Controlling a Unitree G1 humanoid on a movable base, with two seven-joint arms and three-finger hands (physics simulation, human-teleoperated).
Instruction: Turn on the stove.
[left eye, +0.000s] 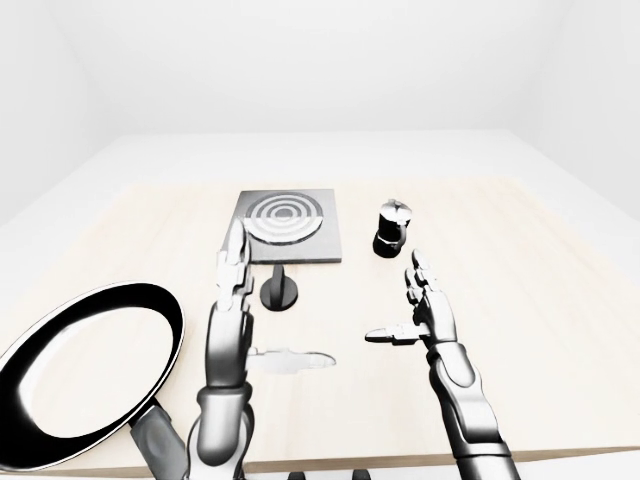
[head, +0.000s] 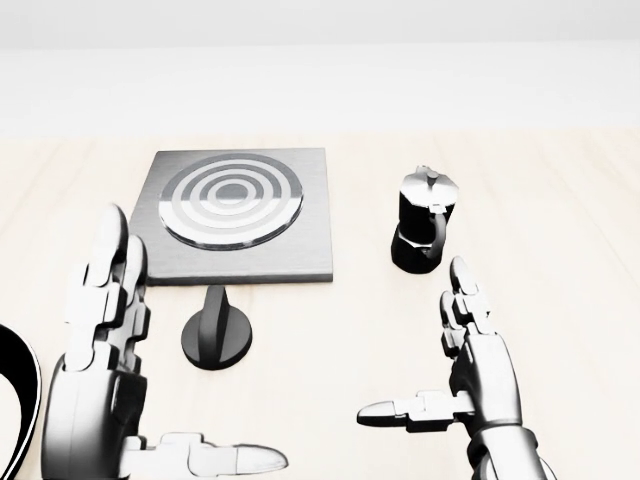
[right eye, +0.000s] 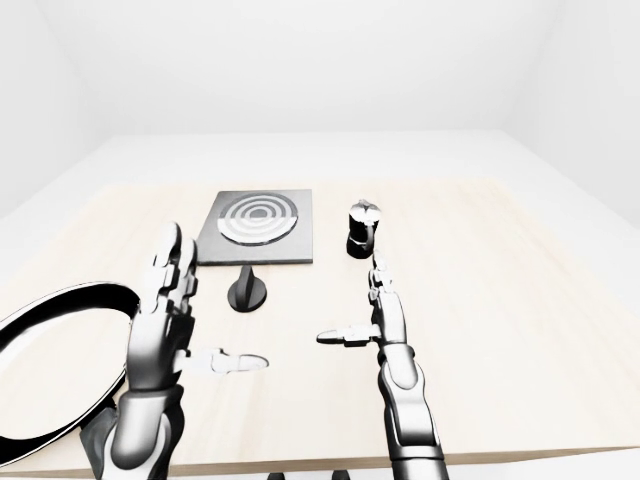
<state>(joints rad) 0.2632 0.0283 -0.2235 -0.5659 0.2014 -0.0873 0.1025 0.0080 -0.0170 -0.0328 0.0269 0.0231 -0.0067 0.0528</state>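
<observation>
The stove (head: 230, 215) is a square grey plate with bright concentric rings, upper left in the head view. Just below it stands its black knob (head: 216, 335), a round base with an upright handle, uncovered. My left hand (right eye: 212, 305) is open and raised to the left of the knob, fingers (head: 105, 290) pointing up and thumb stretched out below it, touching nothing. My right hand (head: 412, 338) is open at lower right, fingers up, thumb pointing left, holding nothing.
A black moka pot (head: 425, 232) stands right of the stove, just above my right hand. A large black frying pan (left eye: 90, 370) lies at the table's lower left. The pale wooden table (head: 570, 250) stretches on to the right.
</observation>
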